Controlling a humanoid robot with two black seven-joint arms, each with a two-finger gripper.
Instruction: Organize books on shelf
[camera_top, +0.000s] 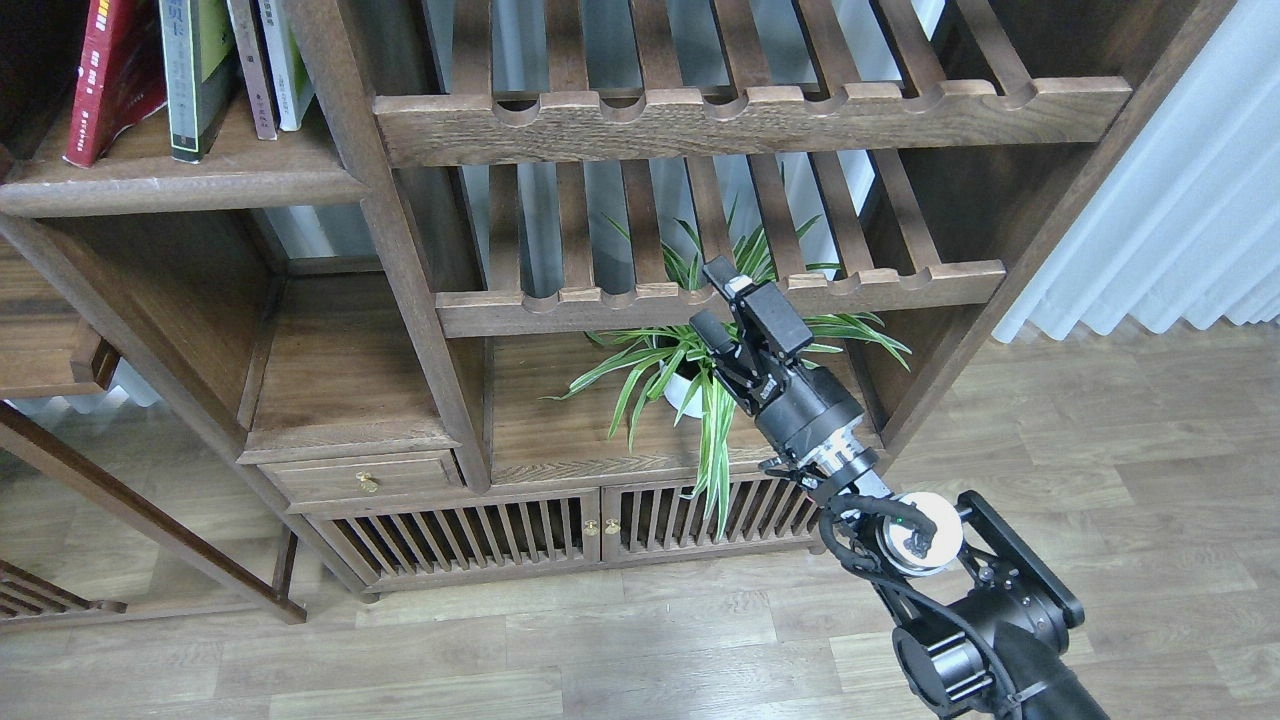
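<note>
Two of the books stand on the shelf (180, 185) at the top left: the dark red one (105, 80) leans right, and the grey-black one with a yellow-green panel (195, 70) stands beside it. The white book with the lavender top is out of view. My right gripper (708, 297) is open and empty. It is held up in front of the lower slatted rack, far right of the books. My left arm is out of view.
A thin brown book (250, 70) and a white-green book (285, 60) stand right of the grey-black one. Two slatted racks (750, 110) fill the middle bay. A potted spider plant (690, 380) sits just behind my gripper. A drawer (365, 478) and slatted doors are below.
</note>
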